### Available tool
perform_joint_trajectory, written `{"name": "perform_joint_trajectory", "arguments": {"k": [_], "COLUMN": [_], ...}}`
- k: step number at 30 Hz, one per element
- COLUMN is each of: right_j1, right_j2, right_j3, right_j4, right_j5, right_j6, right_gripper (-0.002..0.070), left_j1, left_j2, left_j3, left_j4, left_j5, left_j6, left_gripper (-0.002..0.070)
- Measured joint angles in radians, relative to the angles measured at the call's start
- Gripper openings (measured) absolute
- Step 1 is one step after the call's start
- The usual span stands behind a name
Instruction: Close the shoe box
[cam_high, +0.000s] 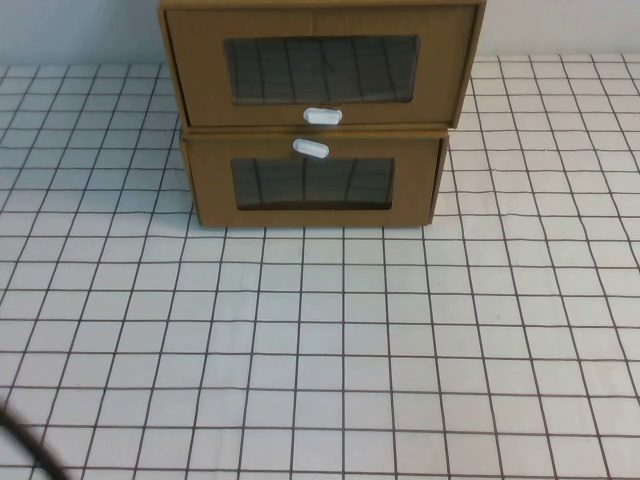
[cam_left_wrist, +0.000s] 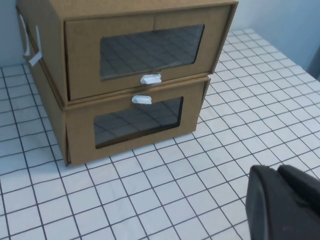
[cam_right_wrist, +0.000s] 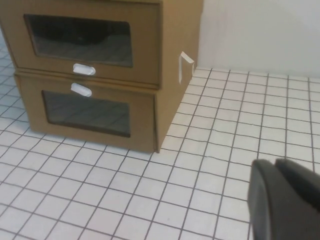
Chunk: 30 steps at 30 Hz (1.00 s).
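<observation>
The shoe box stood at the top centre of the high view, on top of a second box of the same brown cardboard. Both were at the far side of the table, which had a white cover with a dark grid. The shoe box had a clear window in its front and a small white pull just below that window. The pull of the lower box was above its own window, so the two pulls were near each other, one over the other. In the left wrist view the front of the shoe box seemed about level with the frame around it. A strip of white tape was on the side of the shoe box.

The left gripper appeared only as a dark shape in its own wrist view, over the grid cover and well apart from the boxes. It was closed. The right gripper looked the same in its wrist view, also well apart from the boxes, and it was closed too. Neither gripper showed in the high view.
</observation>
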Motion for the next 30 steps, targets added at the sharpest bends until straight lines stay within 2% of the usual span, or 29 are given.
{"name": "perform_joint_trajectory", "arguments": {"k": [7,11,30], "right_j1": [0.0,0.0,0.0], "right_j2": [-0.33,-0.39,-0.391], "right_j3": [0.246,0.351,0.444], "right_j4": [-0.082,-0.084,-0.079], "right_j5": [-0.003,-0.006,-0.101], "right_j6": [0.026,0.029,0.031], "right_gripper": [-0.0013,-0.0013,-0.0014], "left_j1": [0.0,0.0,0.0], "left_j2": [-0.345,-0.481,-0.528], "left_j3": [0.323,0.424,0.604], "left_j4": [0.0,0.002,0.042], "left_j5": [-0.099,-0.163,-0.203], "left_j6": [-0.05,-0.055,-0.058], "left_gripper": [-0.0006,-0.0006,-0.0006]}}
